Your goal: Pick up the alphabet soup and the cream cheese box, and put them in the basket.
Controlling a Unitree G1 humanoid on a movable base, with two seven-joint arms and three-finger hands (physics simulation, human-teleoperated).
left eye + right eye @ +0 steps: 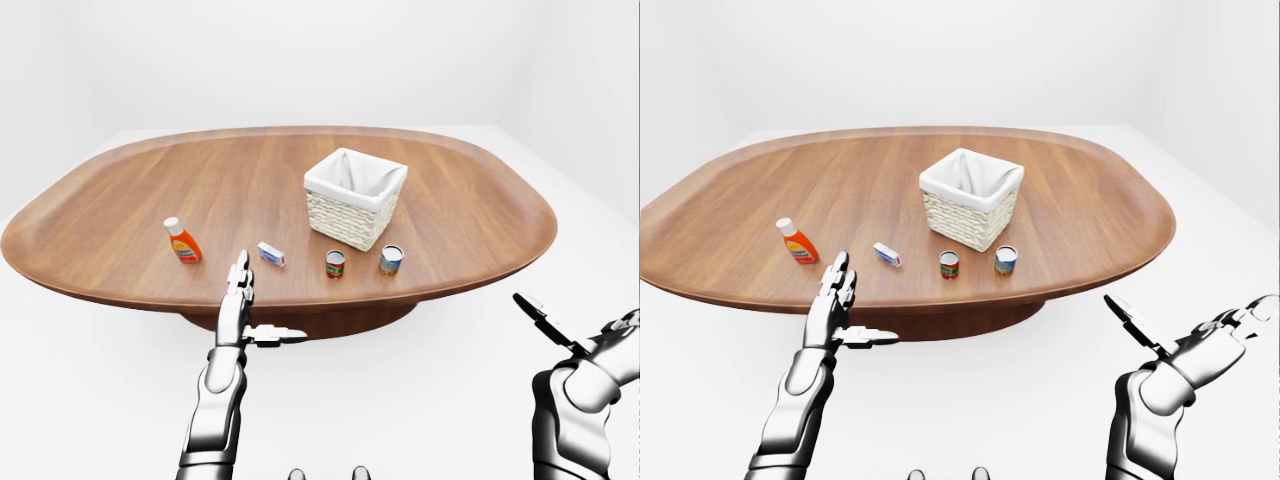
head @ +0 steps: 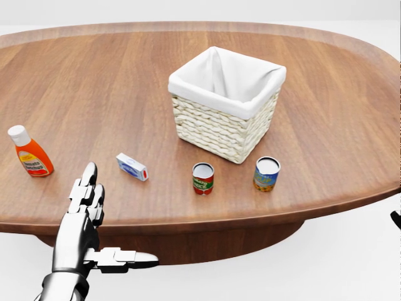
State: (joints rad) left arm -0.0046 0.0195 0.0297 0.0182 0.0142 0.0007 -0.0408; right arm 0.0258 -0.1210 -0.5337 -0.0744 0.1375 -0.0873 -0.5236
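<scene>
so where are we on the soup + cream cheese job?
Nothing is done yet: the basket holds only its white liner. Nothing is in hand: the left hand and right hand are open, short of the table. The alphabet soup and cream cheese box both remain to move.

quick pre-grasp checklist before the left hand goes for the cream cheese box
1. Left hand open and empty: ok.
2. Box lying apart from ketchup and red can: ok.
3. Hand at the box: not ok, it hangs at the table edge, below the box in the head view.
4. Basket upright, open top: ok.
5. Right hand open, off the table: ok.
6. Which can is the soup: cannot tell, labels too small.
</scene>
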